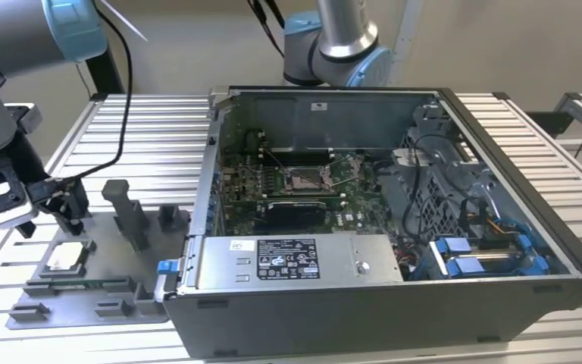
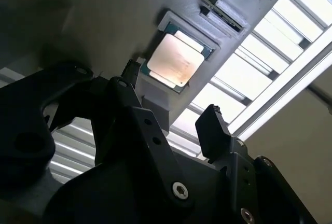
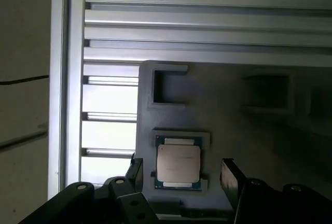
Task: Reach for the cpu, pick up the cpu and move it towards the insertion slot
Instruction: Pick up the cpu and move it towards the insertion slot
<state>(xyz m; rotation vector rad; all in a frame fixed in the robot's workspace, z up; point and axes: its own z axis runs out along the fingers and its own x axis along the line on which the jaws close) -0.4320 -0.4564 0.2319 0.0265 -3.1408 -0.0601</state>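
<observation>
So, the arm's fingers [image 1: 72,212] are hanging over the grey fixture plate [image 1: 89,303] at the end of the desk [image 1: 149,121] on the exterior view's left, and they're spread wide open with nothing pinched in them. The cpu [image 1: 67,258] is sitting flat in its shallow square pocket on that plate, silvery top facing up, right underneath the fingers. In both wrist views it lines up in the gap between the two black fingers [image 2: 212,125], one tip off each side of the chip [image 2: 175,60], and neither one looks to be touching it. In the first wrist view the cpu [image 3: 178,163] has a finger [image 3: 230,177] just beside one edge and the other finger just beside the opposite edge, with a bit of the grey pocket rim showing between chip and finger. An empty rectangular pocket [image 3: 168,86] in the same plate sits further out past the fingertips. The insertion slot [image 1: 306,178] is well apart from the fingers, down inside the open computer case [image 1: 372,303] on the green board, its square metal frame lying flat with a thin wire lever alongside.
</observation>
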